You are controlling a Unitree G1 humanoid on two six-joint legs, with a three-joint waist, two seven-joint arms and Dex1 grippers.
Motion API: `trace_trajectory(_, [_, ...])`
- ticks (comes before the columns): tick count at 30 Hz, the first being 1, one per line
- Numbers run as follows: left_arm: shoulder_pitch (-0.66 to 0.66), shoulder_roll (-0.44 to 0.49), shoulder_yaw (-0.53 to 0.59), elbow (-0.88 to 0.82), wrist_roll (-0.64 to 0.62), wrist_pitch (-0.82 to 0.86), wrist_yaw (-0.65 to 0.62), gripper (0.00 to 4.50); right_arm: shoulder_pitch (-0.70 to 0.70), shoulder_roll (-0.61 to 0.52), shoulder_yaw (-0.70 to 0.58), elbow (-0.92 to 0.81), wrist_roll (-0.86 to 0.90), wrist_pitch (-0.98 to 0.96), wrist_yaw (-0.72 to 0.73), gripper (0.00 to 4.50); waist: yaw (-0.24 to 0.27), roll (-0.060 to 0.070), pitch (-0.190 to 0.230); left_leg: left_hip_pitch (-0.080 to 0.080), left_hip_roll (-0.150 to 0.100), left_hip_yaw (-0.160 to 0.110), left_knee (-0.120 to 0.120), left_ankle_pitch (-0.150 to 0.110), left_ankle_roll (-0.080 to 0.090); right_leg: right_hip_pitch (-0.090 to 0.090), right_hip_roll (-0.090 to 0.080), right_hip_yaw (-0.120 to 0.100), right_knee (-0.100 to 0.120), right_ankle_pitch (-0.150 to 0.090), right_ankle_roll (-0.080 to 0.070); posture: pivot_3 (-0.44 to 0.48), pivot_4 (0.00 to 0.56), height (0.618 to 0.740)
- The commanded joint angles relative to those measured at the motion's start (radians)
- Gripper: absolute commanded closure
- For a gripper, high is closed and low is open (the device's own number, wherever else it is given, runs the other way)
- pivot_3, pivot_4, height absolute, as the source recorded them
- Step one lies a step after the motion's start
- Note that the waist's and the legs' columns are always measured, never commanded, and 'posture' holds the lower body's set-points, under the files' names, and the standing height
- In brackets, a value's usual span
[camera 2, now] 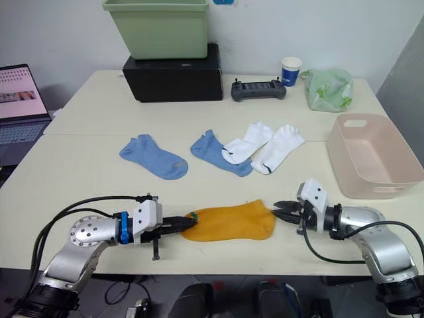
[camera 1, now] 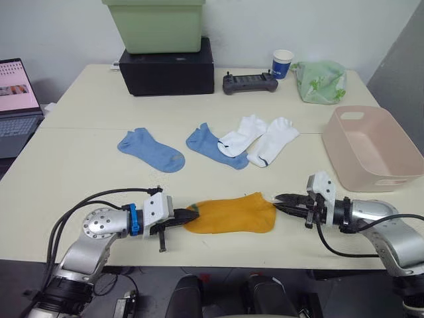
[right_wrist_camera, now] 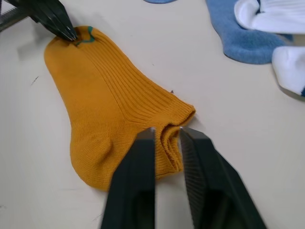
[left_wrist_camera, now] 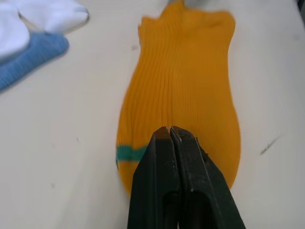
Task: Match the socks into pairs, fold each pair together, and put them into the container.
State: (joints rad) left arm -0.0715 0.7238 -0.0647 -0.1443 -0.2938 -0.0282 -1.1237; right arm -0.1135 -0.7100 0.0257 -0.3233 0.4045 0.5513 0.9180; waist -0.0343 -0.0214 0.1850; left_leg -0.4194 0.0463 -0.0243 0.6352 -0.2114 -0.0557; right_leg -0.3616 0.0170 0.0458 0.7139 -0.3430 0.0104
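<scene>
Left gripper (left_wrist_camera: 170, 131): 2 black fingers pressed together, tips on the toe end of the mustard-orange ribbed ankle sock (camera 1: 232, 214), beside its green stripe; whether fabric is pinched cannot be told.

Right gripper (right_wrist_camera: 167, 132): 2 black fingers slightly spread, straddling the cuff opening at the sock's opposite end.

Mustard-orange sock: flat on the cream rectangular table (camera 1: 79, 165), near its front edge, stretched between both grippers. It looks like 2 layers, but this cannot be confirmed.

Light blue ankle socks, 2: one (camera 1: 150, 150) lying alone, the other (camera 1: 211, 144) partly under a white sock.

White ankle socks with dark marks, 2 (camera 1: 259, 139): touching side by side, mid-table.

Pale pink rectangular plastic basin (camera 1: 371, 147): right side of the table, holding no socks.

Far edge: light green plastic bin (camera 1: 156, 24) on a black box (camera 1: 169, 69), black handheld controller (camera 1: 250, 83), blue paper cup (camera 1: 282, 64), pale green bag (camera 1: 320, 82).
</scene>
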Motion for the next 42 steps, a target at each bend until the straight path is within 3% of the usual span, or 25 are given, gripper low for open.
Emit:
trace_trajectory(1, [0.011,0.008,0.027,-0.073,-0.032,0.017,0.005,4.5,-0.019,0.011,0.029,-0.002,-0.029,0.045,-0.054,2.15,0.0,0.0,0.0,0.0,0.0,0.0,0.0,0.0,0.0,0.0,0.0,0.0,0.0,0.0,0.0,0.0,0.15,0.74])
trace_trajectory(3, [0.012,0.007,0.024,-0.079,-0.028,0.016,0.002,4.5,-0.031,0.024,0.049,0.018,-0.038,0.069,-0.069,1.46,-0.001,0.0,0.0,0.0,0.0,0.0,0.0,0.0,0.0,0.0,0.0,0.0,0.0,0.0,0.0,0.0,0.15,0.74])
trace_trajectory(10, [0.028,0.002,0.028,-0.052,-0.013,-0.014,0.001,4.5,-0.009,-0.004,0.093,-0.004,-0.034,0.087,-0.026,1.46,0.002,0.0,0.0,0.0,0.0,0.0,-0.001,0.0,0.0,0.0,0.0,0.0,-0.001,0.0,0.0,0.0,0.15,0.74])
trace_trajectory(13, [0.03,0.003,0.028,-0.044,-0.008,-0.025,0.001,4.5,-0.003,-0.001,0.097,-0.013,-0.025,0.076,-0.009,2.08,0.001,0.0,0.0,0.0,0.0,0.0,-0.001,0.0,0.0,0.0,0.0,0.0,-0.001,0.0,0.0,0.0,0.15,0.74])
trace_trajectory(20, [0.0,-0.014,0.012,-0.05,-0.003,-0.02,0.01,4.5,-0.032,0.019,0.052,-0.001,0.015,0.135,-0.034,4.48,0.001,0.0,0.0,0.0,0.0,0.0,-0.001,0.0,0.0,0.0,0.0,0.0,-0.001,0.0,0.0,0.0,0.15,0.74])
trace_trajectory(25, [-0.055,-0.039,-0.015,-0.074,-0.028,0.036,0.003,4.5,-0.066,-0.028,-0.009,0.001,0.092,0.206,0.019,4.48,0.002,0.0,0.0,0.0,-0.001,0.001,-0.001,0.0,0.0,0.0,0.0,0.0,-0.001,0.0,0.0,0.0,0.15,0.74])
trace_trajectory(31, [-0.162,-0.101,-0.113,-0.101,-0.084,0.23,-0.008,4.5,-0.107,-0.145,-0.026,0.058,0.135,0.214,0.158,4.48,0.003,0.0,0.0,0.0,-0.001,0.0,-0.001,0.0,0.0,0.0,0.001,-0.001,-0.001,0.0,0.0,0.0,0.15,0.74])
trace_trajectory(38, [-0.296,-0.224,-0.257,0.024,0.042,0.23,0.025,4.5,-0.166,-0.137,0.006,0.093,0.131,0.223,0.173,4.48,0.0,0.0,0.0,0.0,-0.003,0.001,-0.001,0.0,0.0,0.0,0.005,0.0,-0.001,0.0,0.0,0.0,0.15,0.74])
trace_trajectory(42, [-0.32,-0.229,-0.351,0.099,0.136,0.228,0.006,4.5,-0.2,-0.135,-0.016,0.058,0.194,0.286,0.18,4.48,0.0,0.0,0.0,0.0,-0.003,0.001,-0.001,0.0,0.0,0.0,0.007,0.001,-0.001,0.0,0.0,0.0,0.15,0.74])
